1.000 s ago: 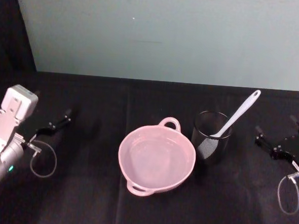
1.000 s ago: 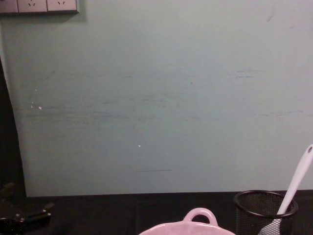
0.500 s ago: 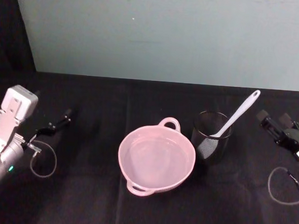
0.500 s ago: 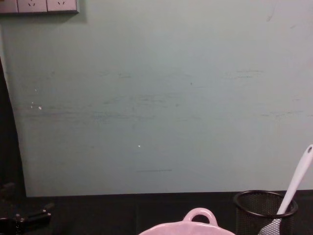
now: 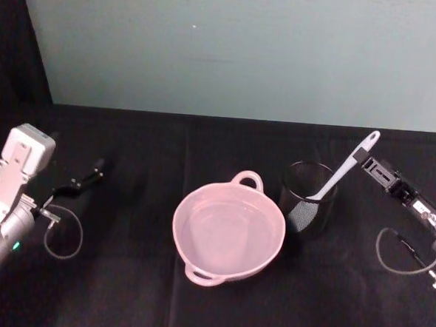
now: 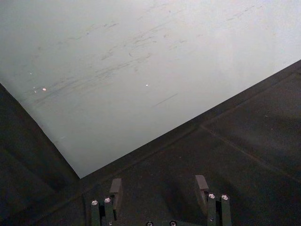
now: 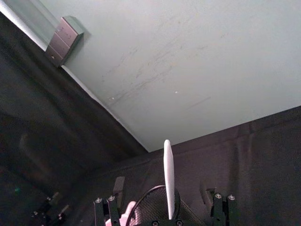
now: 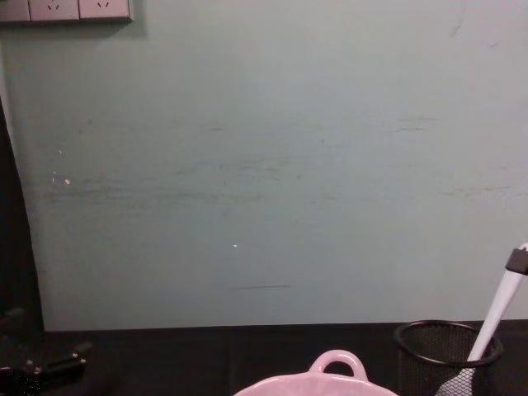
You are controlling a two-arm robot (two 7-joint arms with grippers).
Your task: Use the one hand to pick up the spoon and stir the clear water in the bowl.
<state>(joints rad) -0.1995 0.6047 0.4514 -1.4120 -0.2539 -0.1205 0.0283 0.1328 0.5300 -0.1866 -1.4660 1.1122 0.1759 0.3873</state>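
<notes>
The white spoon (image 5: 343, 170) stands slanted in a black wire-mesh cup (image 5: 305, 198), its handle leaning up and to the right. My right gripper (image 5: 366, 161) has come in from the right and is open around the upper handle. In the right wrist view the spoon (image 7: 168, 176) rises between the two spread fingers (image 7: 118, 185) without being clamped. In the chest view one black fingertip (image 8: 517, 261) crosses the spoon (image 8: 495, 313) near its top. The pale pink bowl (image 5: 200, 207) holds clear water, left of the cup. My left gripper (image 5: 84, 179) rests open at the far left.
Black cloth covers the table and a pale green wall stands behind it. The mesh cup (image 8: 445, 351) is close to the bowl's right rim, beside the bowl's loop handle (image 8: 337, 363). A cable loop (image 5: 401, 252) hangs under the right arm.
My right gripper has moved left and away from me, from the table's right edge to the spoon handle, and now straddles it. The left arm, bowl and cup have not moved.
</notes>
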